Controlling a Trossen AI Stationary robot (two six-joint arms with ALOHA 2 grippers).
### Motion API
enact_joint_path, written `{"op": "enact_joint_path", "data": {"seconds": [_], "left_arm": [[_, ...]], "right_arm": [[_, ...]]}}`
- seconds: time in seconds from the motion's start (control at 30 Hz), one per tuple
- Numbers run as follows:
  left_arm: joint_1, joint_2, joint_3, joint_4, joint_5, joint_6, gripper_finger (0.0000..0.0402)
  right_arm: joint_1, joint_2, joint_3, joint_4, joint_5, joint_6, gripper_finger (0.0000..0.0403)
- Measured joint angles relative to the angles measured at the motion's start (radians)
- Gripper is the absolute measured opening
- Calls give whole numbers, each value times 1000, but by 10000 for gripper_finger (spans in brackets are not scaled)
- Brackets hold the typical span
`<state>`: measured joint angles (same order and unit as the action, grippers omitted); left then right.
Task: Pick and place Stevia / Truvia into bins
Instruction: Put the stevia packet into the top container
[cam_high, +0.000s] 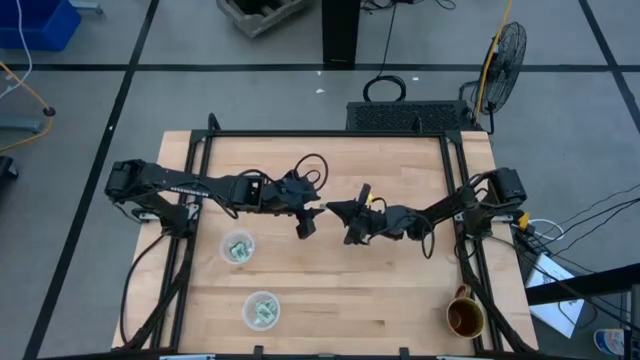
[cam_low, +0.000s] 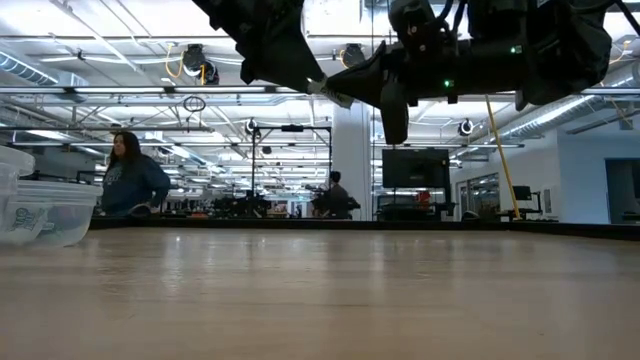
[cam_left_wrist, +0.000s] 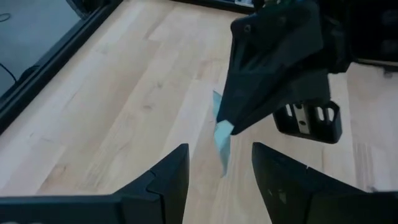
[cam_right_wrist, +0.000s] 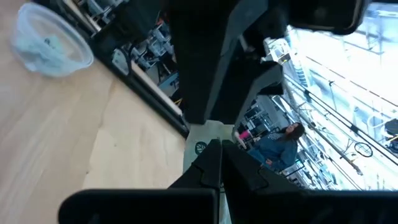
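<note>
1. Tabletop (cam_high: 340, 290) fills the near field of the low view. It is bare wood across the middle, and both arms meet above its centre, lifted off the wood.
2. Right pincer (cam_left_wrist: 227, 126) is clamped tip-to-tip on one Truvia sachet (cam_right_wrist: 200, 147). The sachet is in the air between the two arms, hanging edge-down from the tips.
3. Left pincer (cam_left_wrist: 219, 150) has its fingers partly open with nothing in them. It sits just beside the held sachet, one finger on either side of its lower end. No contact is visible yet.
4. Mug (cam_high: 465, 318) stands at the right front corner, well apart from the action, and is not a bin.
5. Upper cup (cam_high: 224, 248) and lower cup (cam_high: 248, 311) are on the left side of the tabletop. Each already has pale green sachets in it. No loose sachets can be made out on the wood.
6. The step looks like a right-to-left handover, since both cups are on the left arm's side.
7. To do it well:
   - The left fingers should close flat on the sachet's faces, below the right tips, not on its edge.
   - The right should release only after the left grip is firm.
   - Thin paper can bend or slip, so the pinch should be centred.
   - The carry should then go to a cup and drop from low over the rim.
</note>
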<state>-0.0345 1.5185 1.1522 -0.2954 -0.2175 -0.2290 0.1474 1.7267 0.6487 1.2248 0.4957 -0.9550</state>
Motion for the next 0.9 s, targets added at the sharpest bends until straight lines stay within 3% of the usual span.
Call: {"op": "enact_joint_path", "data": {"seconds": [0.17, 0.37, 0.57, 0.7, 0.9], "left_arm": [[0, 0, 0, 0, 0, 19, 182], [0, 0, 0, 0, 0, 27, 182], [-1, 0, 0, 0, -1, 44, 177], [-2, 0, 0, 0, 0, 44, 140], [-2, 0, 0, -1, 15, 44, 43]], "right_arm": [[0, -1, 0, 51, -4, 0, 0], [0, -1, 0, 81, -86, 53, 0], [0, -1, 0, 57, -80, 60, 0], [0, -1, 0, 49, -80, 60, 0], [0, -1, 0, 49, -78, 66, 0]]}}
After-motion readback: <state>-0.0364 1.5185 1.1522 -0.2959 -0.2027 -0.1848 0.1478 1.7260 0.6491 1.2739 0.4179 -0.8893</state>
